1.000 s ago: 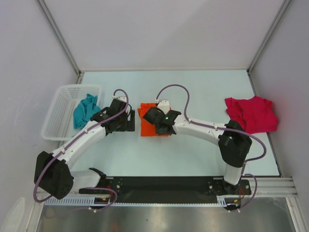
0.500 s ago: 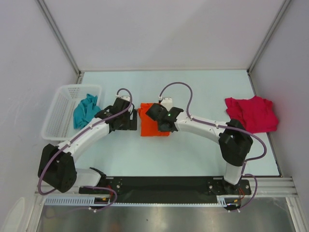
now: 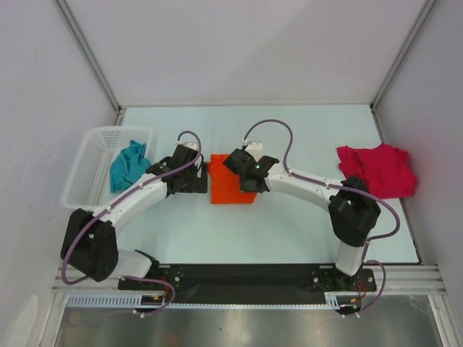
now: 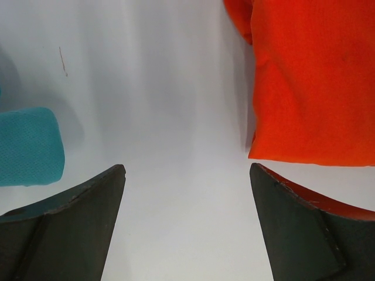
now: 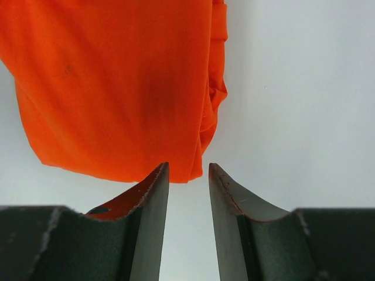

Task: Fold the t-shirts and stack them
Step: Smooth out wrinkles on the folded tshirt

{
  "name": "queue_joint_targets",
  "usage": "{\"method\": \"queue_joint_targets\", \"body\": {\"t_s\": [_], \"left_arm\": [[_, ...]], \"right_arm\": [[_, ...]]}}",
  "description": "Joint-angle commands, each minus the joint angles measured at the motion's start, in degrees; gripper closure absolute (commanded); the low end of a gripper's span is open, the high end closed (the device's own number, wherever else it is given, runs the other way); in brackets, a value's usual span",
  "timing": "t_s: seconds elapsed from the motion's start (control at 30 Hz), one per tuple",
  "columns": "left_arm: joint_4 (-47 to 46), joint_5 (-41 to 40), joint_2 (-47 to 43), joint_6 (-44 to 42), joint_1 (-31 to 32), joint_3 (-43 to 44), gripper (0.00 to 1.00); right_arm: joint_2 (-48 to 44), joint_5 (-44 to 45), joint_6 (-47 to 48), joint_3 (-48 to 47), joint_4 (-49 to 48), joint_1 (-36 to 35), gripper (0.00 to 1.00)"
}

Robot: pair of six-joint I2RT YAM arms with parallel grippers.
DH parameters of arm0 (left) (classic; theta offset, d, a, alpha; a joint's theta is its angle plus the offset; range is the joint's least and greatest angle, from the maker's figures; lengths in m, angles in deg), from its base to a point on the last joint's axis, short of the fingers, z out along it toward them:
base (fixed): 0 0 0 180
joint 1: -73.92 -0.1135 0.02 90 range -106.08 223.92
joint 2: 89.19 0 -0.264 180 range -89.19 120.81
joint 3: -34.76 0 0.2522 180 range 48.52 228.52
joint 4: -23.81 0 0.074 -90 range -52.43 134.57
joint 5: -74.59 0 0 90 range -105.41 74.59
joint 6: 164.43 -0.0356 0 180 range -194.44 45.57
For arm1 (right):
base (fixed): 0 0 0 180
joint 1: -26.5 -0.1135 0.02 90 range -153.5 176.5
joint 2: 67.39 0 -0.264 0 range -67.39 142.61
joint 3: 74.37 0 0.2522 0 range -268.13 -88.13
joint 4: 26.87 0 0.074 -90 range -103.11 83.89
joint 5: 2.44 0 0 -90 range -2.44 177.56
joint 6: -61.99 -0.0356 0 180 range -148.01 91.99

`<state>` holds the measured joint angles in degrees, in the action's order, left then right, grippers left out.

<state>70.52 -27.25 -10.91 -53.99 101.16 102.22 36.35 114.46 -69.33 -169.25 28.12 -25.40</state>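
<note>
1. Looking down from the top view, I have the orange t-shirt (image 3: 228,191) lying folded at mid-frame on the table (image 3: 289,231), with one tool at each side of it.
2. The left gripper (image 4: 187,170) stands spread wide with only bare table between its jaws, so it grips nothing. In its wrist view the orange shirt's straight left edge runs down the upper right of the frame, just beyond the right-hand finger.
3. The right gripper (image 5: 188,167) has its jaws partly apart, leaving a narrow slit with table showing through, and nothing is held. The shirt's rounded lower hem lies just past the tips. Its bunched folded edge climbs the middle of that wrist view, and bare table fills the right half.
4. The teal t-shirt (image 3: 128,165) sits bunched in the right end of the white mesh basket (image 3: 83,177) at the left of the frame, close beside the left arm.
5. The red t-shirt (image 3: 376,170) lies crumpled at the right of the frame, near the table's right edge — well apart from the orange one.
6. Bare table runs behind the orange shirt to the back edge, and also across the lower centre between the orange shirt and the arm bases.
</note>
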Motion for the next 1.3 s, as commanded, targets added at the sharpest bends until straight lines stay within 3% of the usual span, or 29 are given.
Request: {"method": "queue_joint_targets", "body": {"t_s": [0.0,0.5,0.9,1.27], "left_arm": [[-1.9,-0.4,-0.6,-0.1,0.0,1.4,0.07],[-2.2,-4.3,8.4,6.5,8.5,5.8,0.07],[-7.0,-4.3,9.0,7.9,9.3,0.6,0.07],[-12.7,-0.6,16.4,8.6,9.8,0.4,0.07]], "right_arm": [[-0.2,-0.1,0.3,-0.1,-1.5,0.0,0.61],[-0.2,-1.0,-0.3,1.9,-2.6,-0.3,0.60],[1.4,-4.5,-2.2,6.4,-7.1,1.7,0.59],[4.5,-4.3,-1.2,5.5,-6.8,2.8,0.58]]}}
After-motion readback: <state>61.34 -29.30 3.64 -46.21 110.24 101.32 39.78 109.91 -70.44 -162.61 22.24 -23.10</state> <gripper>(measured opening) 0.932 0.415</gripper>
